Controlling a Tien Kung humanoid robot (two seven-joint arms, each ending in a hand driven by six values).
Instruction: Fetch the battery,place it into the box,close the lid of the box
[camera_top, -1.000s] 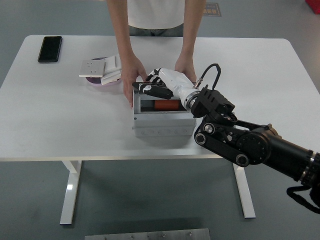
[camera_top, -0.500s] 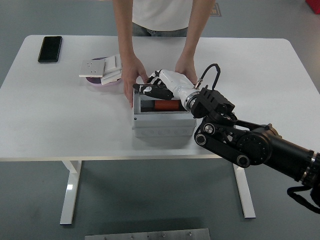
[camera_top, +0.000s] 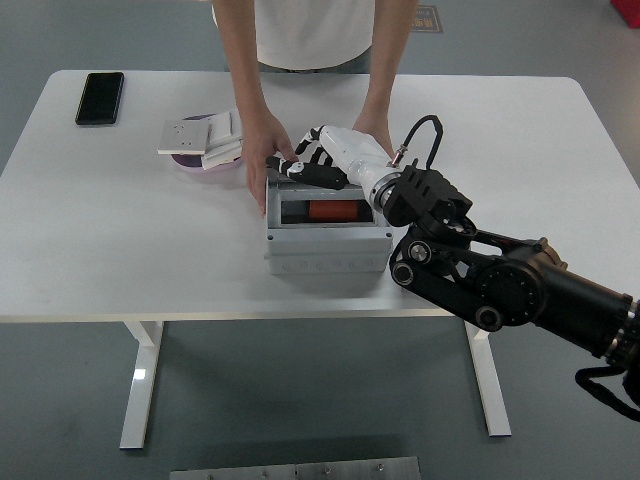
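A grey box (camera_top: 325, 250) stands open near the table's front middle. A red battery (camera_top: 322, 212) lies inside it. My right hand (camera_top: 305, 166), white with black fingers, hovers over the box's far rim, fingers spread and holding nothing. A person at the far side steadies the box: one hand (camera_top: 262, 152) rests on its left side, the other hand (camera_top: 373, 130) sits behind my wrist at its right. I cannot make out the lid; it may be hidden behind my hand.
A black phone (camera_top: 100, 97) lies at the far left corner. White switch plates (camera_top: 198, 136) lie on a purple disc (camera_top: 190, 165) left of the box. My black right arm (camera_top: 500, 285) crosses the table's front right edge.
My right hand has lifted and drawn back from over the box's inside toward its far rim, so more of that rim shows. The person's hands stay on the box.
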